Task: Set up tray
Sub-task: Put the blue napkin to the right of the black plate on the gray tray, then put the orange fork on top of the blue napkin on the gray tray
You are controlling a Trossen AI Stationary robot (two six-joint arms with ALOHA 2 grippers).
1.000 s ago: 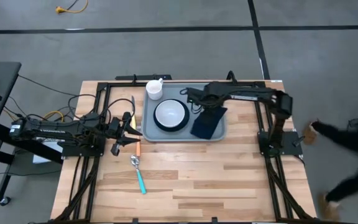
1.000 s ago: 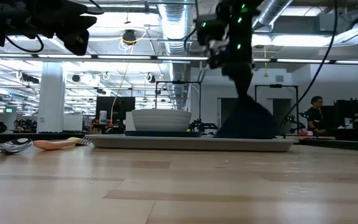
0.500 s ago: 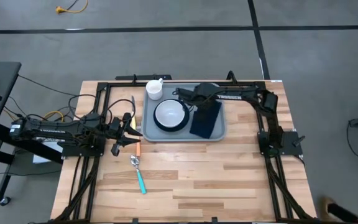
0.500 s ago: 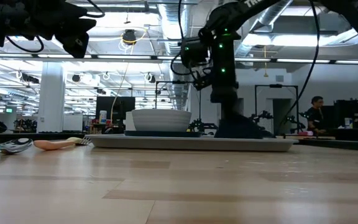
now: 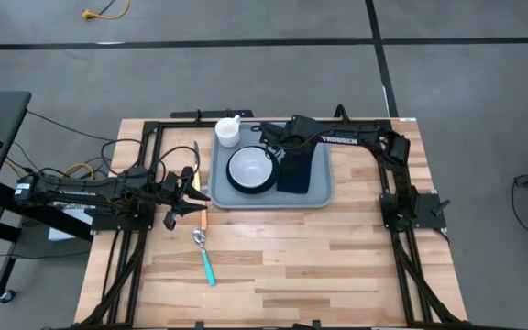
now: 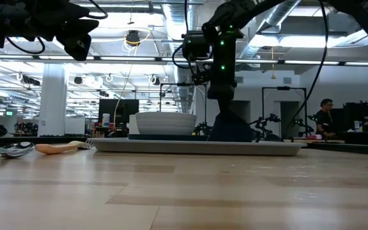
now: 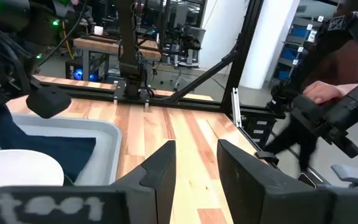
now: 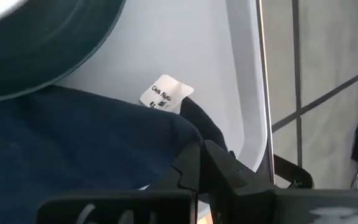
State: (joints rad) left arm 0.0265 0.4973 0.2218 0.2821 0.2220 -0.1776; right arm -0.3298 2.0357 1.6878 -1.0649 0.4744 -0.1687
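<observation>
The grey-blue tray [image 5: 317, 197] [image 6: 197, 147] lies at the table's far middle. On it stand a dark teal plate [image 5: 236, 183] [image 8: 36, 43] with a white bowl [image 5: 250, 167] and, right of the plate, a dark navy napkin [image 5: 298, 174] [image 8: 73, 143] with a white label [image 8: 165, 94]. My right gripper [image 5: 280, 151] [image 8: 204, 155] is above the napkin's far end, shut on it. My left gripper [image 5: 187, 188] [image 7: 194, 165] waits level at the table's left, open, with nothing between its fingers. My right gripper pinches the napkin's edge by the labelled corner [image 8: 188, 134] between its two fingers, coming slanting down from above. That end is raised into a peak [image 6: 225, 118]. The rest of the napkin lies on the tray floor beside the plate.
A white cup [image 5: 228, 131] stands by the tray's far left corner. A fork with an orange handle [image 5: 203, 216] [image 6: 59, 148] and a teal-handled spoon [image 5: 205, 257] lie left of and nearer than the tray. The table's near half is bare wood.
My right gripper has moved toward the table's left, toward the plate, and sunk a little, still shut on the napkin. The napkin has swung from slanting to lying straight beside the plate, and its raised peak is lower than before.
</observation>
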